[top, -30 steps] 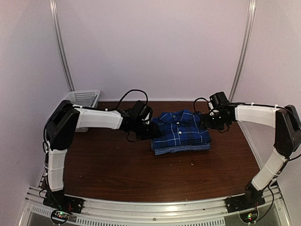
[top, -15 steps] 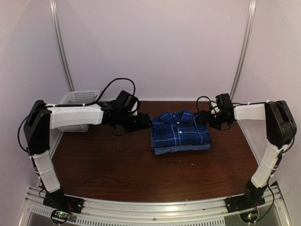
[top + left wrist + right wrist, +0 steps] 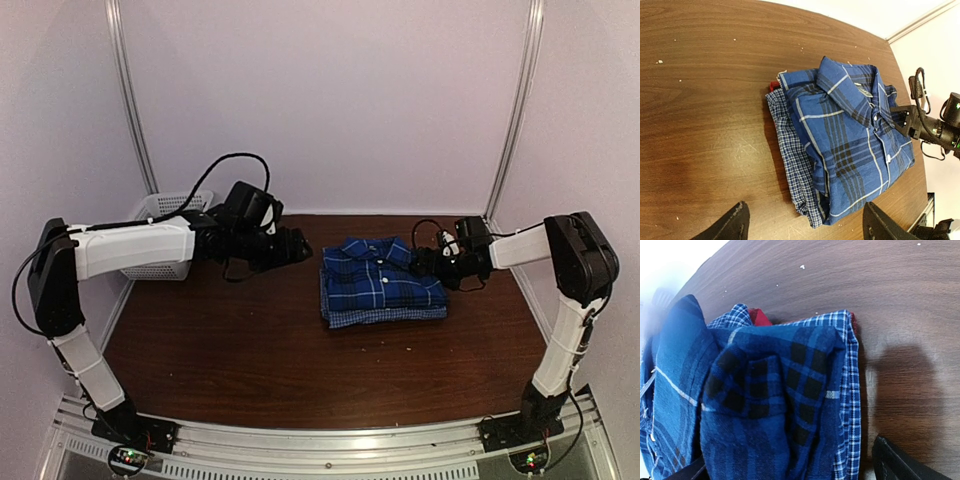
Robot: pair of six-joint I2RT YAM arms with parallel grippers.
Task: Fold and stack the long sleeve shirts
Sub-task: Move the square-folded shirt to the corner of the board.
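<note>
Dark royal-blue plaid button-up shirt (image 3: 383,277) lies folded, collar toward the far wall, on top of the paler fine blue-white check shirt (image 3: 385,316), which is also folded. The check shirt shows only as a strip along the near and left edges of the stack. The stack sits on the dark brown wooden bench (image 3: 250,350), right of centre and toward the far side. A bit of red fabric (image 3: 773,86) peeks out from under the stack at a corner on the collar end. Left end effector (image 3: 296,246) hovers left of the stack, apart from it, fingers spread wide with nothing between them; its wrist view takes in the whole stack. Right end effector (image 3: 428,262) is low at the stack's right edge, beside the collar, jaws spread wide and gripping nothing; whether a fingertip touches the cloth cannot be told. White plastic mesh basket (image 3: 178,205) stands at the bench's far left corner, partly hidden behind the left arm.
</note>
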